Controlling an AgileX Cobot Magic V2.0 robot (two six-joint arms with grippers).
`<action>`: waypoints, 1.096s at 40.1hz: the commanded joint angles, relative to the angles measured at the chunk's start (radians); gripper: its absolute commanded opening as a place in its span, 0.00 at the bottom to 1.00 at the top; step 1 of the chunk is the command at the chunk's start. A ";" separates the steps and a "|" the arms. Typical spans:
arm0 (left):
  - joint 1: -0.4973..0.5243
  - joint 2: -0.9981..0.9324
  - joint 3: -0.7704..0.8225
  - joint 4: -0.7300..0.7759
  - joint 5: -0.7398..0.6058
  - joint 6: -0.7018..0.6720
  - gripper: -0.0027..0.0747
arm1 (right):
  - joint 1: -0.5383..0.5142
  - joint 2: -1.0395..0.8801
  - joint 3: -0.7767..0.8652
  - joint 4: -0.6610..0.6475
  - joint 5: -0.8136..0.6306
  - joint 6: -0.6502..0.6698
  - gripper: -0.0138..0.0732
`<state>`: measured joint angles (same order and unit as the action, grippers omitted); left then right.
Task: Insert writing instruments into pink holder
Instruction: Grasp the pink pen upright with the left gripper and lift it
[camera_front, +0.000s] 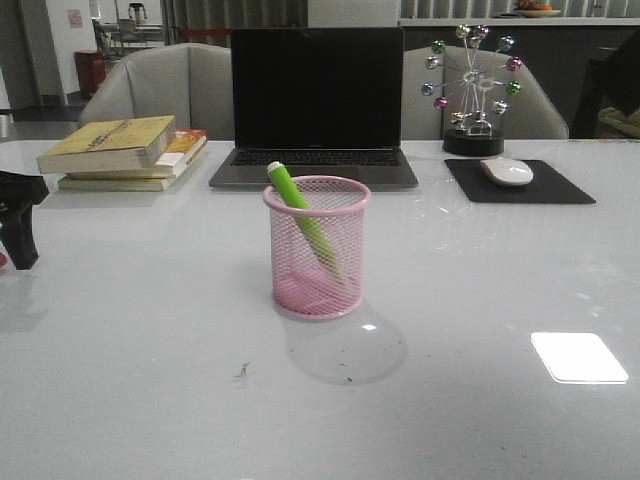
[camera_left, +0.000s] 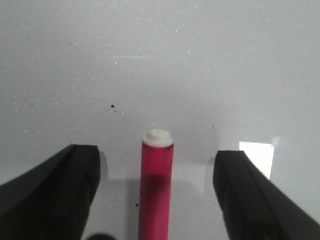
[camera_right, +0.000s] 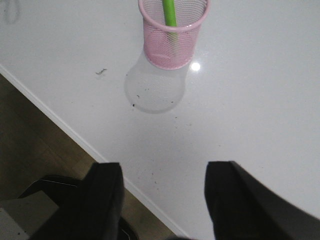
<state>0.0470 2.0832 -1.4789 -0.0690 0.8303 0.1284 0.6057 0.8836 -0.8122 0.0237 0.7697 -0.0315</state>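
Nearest, in the right wrist view, the right claw (camera_right: 162, 200) is seen spread wide and carrying nothing, held over the near edge of the white table (camera_right: 260, 110) with the floor visible beyond that edge. It is well apart from the pink holder (camera_right: 173, 35).

In the left wrist view, the left claw (camera_left: 156, 195) is likewise spread, its jaws standing on either side of the magenta marker (camera_left: 156, 190) without touching it. The marker is seen lying on the table with its white end pointing away from the wrist. No grip has been taken yet. In the front view only a dark part of the left arm is seen at the left edge, with a small bit of the magenta marker by it.

Farther out, at the middle of the table, the pink holder (camera_front: 317, 247) stands upright. The green marker (camera_front: 300, 215) is already inside it, leaning, with its white end above the rim.

Behind are a stack of books (camera_front: 125, 152), a laptop (camera_front: 316, 100), a mouse (camera_front: 507, 171) on its pad and a small wheel ornament (camera_front: 473, 90).

The task is judged half done: one marker is inserted; the magenta one remains to be grasped, carried and dropped in.
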 joint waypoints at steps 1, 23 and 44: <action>0.000 -0.029 -0.028 -0.006 -0.004 -0.002 0.65 | -0.004 -0.012 -0.027 -0.008 -0.061 -0.002 0.71; -0.005 -0.084 -0.028 -0.021 -0.007 -0.002 0.16 | -0.004 -0.012 -0.027 -0.008 -0.061 -0.002 0.71; -0.377 -0.619 0.440 -0.461 -0.908 0.179 0.15 | -0.004 -0.012 -0.027 -0.008 -0.061 -0.002 0.71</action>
<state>-0.2415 1.5613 -1.0944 -0.4535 0.2266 0.2969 0.6057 0.8836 -0.8122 0.0237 0.7697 -0.0315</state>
